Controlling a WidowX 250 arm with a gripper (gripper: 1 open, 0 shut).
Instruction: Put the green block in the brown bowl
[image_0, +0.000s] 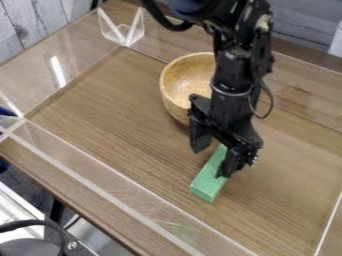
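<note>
The clear plastic stand (122, 24) sits on the desk (94, 100) toward eleven o'clock, well apart from the green block. The edges of a clear panel (100, 180) run across the desk's near left part, between nine and six o'clock. A dark cable (34, 232) curls at the lower left corner, cut off by the frame's edge.

The brown bowl (178, 85) lies toward twelve o'clock, beyond the block; the black arm (238, 50) stands in front of its right side and hides that part.

The green block (209, 186) lies on the desk, below and right of centre, toward five o'clock. Its long axis runs from about seven o'clock to one o'clock, the near end in plain sight, the far end covered by the claw (222, 150). The claw stands wide open over that end; whether its fingers touch the block cannot be told.
</note>
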